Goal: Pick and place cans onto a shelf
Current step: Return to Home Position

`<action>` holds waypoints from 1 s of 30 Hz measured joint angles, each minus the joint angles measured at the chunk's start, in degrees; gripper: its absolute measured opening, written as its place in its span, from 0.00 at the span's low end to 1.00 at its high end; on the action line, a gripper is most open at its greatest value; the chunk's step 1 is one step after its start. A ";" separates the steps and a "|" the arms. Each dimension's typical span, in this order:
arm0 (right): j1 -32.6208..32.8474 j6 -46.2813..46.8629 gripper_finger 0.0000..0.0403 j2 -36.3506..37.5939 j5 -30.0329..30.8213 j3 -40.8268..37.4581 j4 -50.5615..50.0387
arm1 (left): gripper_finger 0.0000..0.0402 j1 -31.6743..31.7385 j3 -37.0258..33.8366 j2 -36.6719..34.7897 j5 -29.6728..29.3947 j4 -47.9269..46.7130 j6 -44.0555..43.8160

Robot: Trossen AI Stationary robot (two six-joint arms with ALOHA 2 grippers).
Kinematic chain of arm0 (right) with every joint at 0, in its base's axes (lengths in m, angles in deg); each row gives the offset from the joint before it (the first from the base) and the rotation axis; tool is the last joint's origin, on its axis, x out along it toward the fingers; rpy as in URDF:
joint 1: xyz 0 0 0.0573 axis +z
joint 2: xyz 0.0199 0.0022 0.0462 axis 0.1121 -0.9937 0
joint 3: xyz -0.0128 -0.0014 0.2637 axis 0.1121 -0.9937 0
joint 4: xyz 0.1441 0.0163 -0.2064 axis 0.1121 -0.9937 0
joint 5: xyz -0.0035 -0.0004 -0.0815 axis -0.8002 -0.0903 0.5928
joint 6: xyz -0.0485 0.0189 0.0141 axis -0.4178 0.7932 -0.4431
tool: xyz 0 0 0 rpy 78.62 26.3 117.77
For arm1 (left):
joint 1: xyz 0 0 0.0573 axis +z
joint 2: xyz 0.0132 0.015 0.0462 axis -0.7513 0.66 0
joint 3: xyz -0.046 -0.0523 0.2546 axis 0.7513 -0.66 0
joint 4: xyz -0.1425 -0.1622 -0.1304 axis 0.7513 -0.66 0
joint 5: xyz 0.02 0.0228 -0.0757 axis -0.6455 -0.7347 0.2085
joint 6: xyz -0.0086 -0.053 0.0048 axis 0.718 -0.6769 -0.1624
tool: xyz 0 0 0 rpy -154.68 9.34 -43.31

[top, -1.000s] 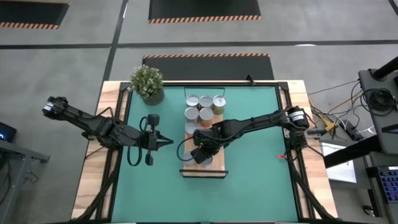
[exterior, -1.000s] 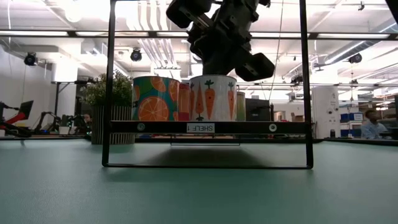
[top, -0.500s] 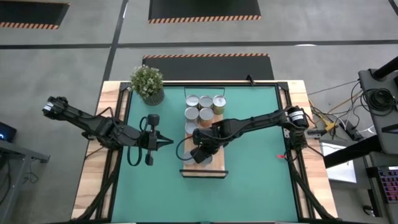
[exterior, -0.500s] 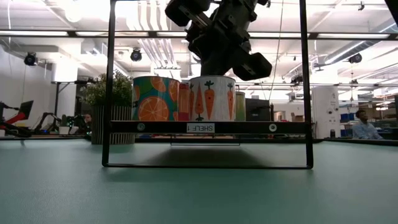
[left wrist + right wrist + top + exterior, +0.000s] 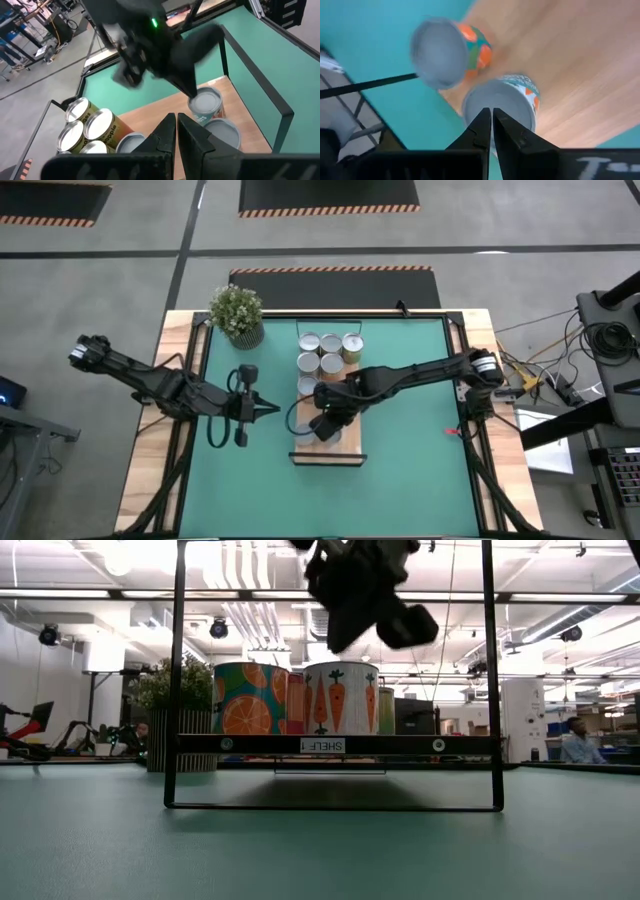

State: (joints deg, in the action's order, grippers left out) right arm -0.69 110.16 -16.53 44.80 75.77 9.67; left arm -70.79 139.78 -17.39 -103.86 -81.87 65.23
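A carrot-print can [image 5: 340,697] and an orange-print can [image 5: 248,698] stand upright on the light-wood shelf [image 5: 340,744]. My right gripper [image 5: 491,120] is shut and hovers just above the carrot can's grey top [image 5: 502,102]. A gap shows between them in the low view. In the high view this gripper [image 5: 323,427] is over the shelf [image 5: 345,452]. My left gripper [image 5: 272,408] waits shut above the mat, left of the shelf. Several more cans [image 5: 330,353] stand grouped toward the far side.
A potted plant [image 5: 237,313] stands at the far left corner of the green mat [image 5: 420,430]. A black metal frame [image 5: 180,670] rises around the shelf on both sides. Open mat lies to the right of the shelf and near the front edge.
My right gripper has risen off the carrot can's top, still shut, and has rolled slightly. The can stays upright on the shelf where it was.
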 joint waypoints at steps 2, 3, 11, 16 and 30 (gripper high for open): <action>0.43 -2.24 0.02 2.25 2.43 0.02 -0.25 | 0.00 0.00 0.00 0.22 0.00 -0.33 0.00; 0.83 -3.82 0.02 3.54 4.70 0.02 -0.71 | 0.00 0.00 -0.02 0.30 0.00 -0.34 -0.02; 7.56 -19.92 0.02 13.75 27.11 -3.58 -2.16 | 0.00 0.00 -0.02 0.39 0.02 -0.81 -2.75; 12.83 -25.62 0.02 19.24 37.37 -11.73 6.06 | 0.00 0.00 -0.02 0.65 0.11 -2.90 -7.95; 16.57 -42.22 0.02 38.77 42.13 -41.91 44.47 | 0.00 -0.24 -0.04 3.92 0.07 -3.90 -18.23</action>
State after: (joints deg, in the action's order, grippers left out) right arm 15.88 67.94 22.24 86.93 33.87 54.14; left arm -71.03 139.74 -13.48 -103.80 -85.77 47.01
